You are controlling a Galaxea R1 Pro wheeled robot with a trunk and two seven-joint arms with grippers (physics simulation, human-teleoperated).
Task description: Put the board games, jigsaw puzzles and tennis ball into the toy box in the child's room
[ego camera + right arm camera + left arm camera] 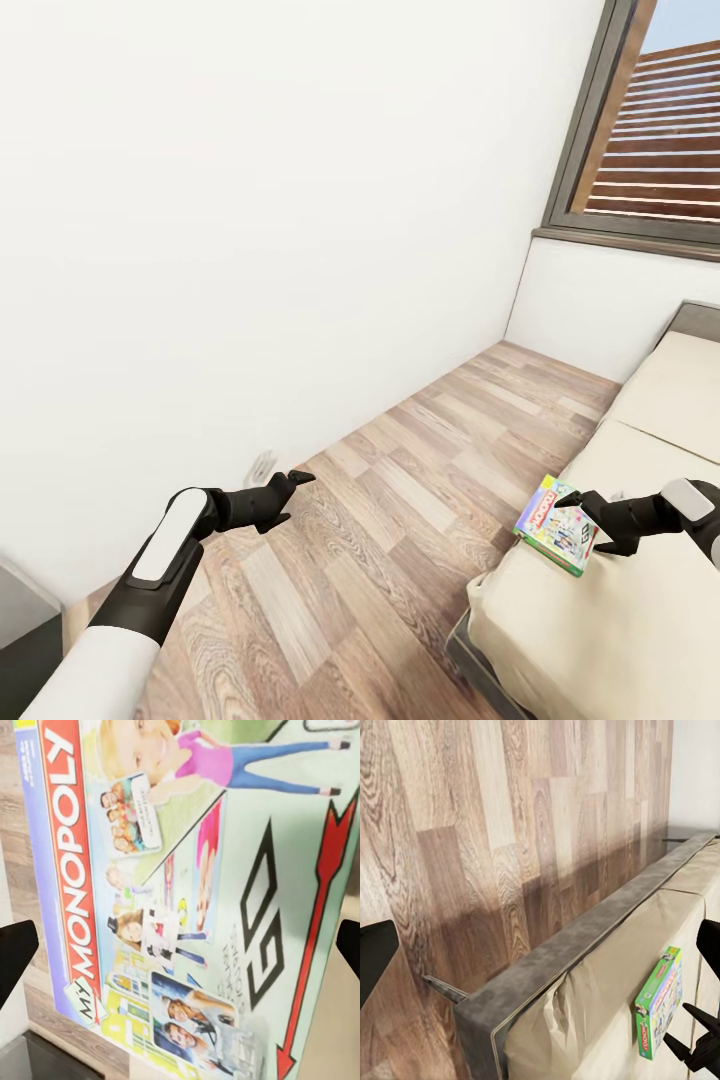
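A green-edged board game (553, 524) lettered MY MONOPOLY lies tilted at the near edge of the bed (640, 610), partly past the mattress edge. My right gripper (585, 522) is open right at the box, both fingers in front of its printed lid. In the right wrist view the printed lid (195, 892) lies between the spread fingertips (16, 958). My left gripper (290, 498) hangs open and empty above the wood floor, well left of the bed. The left wrist view takes in the bed's grey frame (585, 945) and the box (658, 1001) seen at a slant.
A white wall (250, 200) runs along the left, with a socket (262, 465) near the floor. A window (650, 130) is at the far right corner. Wood-plank floor (400, 500) lies between wall and bed. A grey object (20, 600) sits at the lower left.
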